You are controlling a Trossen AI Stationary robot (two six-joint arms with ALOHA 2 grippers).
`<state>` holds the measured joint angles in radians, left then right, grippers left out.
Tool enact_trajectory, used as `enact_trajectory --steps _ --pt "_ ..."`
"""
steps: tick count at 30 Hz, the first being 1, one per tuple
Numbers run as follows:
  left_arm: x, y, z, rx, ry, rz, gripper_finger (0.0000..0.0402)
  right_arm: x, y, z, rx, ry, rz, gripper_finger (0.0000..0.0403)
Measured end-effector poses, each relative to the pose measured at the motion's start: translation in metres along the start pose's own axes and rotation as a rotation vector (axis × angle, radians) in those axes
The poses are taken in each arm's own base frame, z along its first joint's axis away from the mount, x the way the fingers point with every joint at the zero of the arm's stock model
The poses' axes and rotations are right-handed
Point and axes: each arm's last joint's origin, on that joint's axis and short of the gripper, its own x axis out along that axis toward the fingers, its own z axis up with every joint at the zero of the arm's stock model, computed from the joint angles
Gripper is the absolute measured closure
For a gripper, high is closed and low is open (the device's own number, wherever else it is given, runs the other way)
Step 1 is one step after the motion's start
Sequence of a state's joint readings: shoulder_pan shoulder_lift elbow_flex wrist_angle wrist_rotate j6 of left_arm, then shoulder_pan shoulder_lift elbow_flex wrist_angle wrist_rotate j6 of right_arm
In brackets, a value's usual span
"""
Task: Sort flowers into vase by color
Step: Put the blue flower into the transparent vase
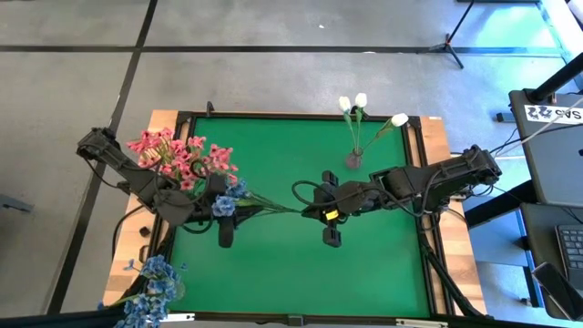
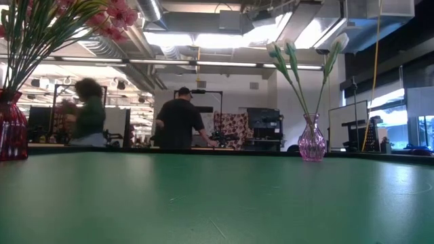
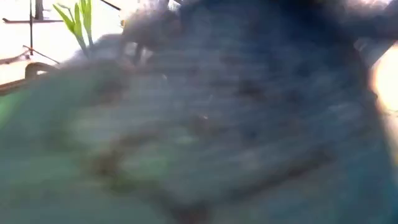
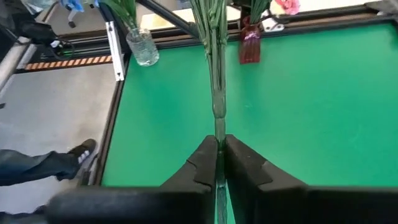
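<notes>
Green felt covers the bench (image 1: 273, 273), framed in wood, with a workshop and people beyond it in the low view. Three vases stand on it: white buds (image 1: 361, 102) in a clear pink vase (image 1: 353, 159) at about 1 o'clock, pink blossoms (image 1: 178, 157) at 10 o'clock, and blue blossoms (image 1: 155, 284) in a clear vase (image 4: 142, 46) at 8 o'clock.

Across the middle a blue sprig (image 1: 228, 202) is carried between both arms. Its stem (image 4: 218, 93) runs along the 9-to-3 line, with the blossom head at the 9 o'clock end. The right pincer (image 1: 321, 211) is pressed together on the tail of the stem; its wrist view shows the stem nipped between the two dark fingers (image 4: 202, 163) and running straight away from them. The left pincer (image 1: 222, 217) sits right at the blossom end. Its own view is smothered by blue, so whether it has closed on the sprig I cannot tell.

The blue vase lies toward 7 o'clock from the blossom head, far nearer the left arm. I judge that a handover to the left arm comes first, and that the stem end must then swing round to point down into that vase.
</notes>
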<state>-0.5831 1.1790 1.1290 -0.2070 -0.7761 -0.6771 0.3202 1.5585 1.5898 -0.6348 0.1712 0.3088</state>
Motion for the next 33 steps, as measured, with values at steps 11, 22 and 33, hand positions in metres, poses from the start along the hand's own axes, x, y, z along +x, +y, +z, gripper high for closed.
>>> enact_trajectory --steps 11,22,33 --pt "-0.020 -0.005 0.010 0.034 -0.013 -0.054 0.0395 -0.011 -0.002 0.004 -0.073 -0.040 -0.023 0.0202" --pt "-0.081 -0.031 0.047 0.080 0.203 -0.404 0.0398 -0.072 -0.007 0.040 -0.023 -0.283 -0.186 0.0107" --pt "-0.151 -0.031 0.092 -0.116 0.625 -0.635 0.0399 -0.084 0.033 0.027 0.219 -0.363 -0.215 0.0143"
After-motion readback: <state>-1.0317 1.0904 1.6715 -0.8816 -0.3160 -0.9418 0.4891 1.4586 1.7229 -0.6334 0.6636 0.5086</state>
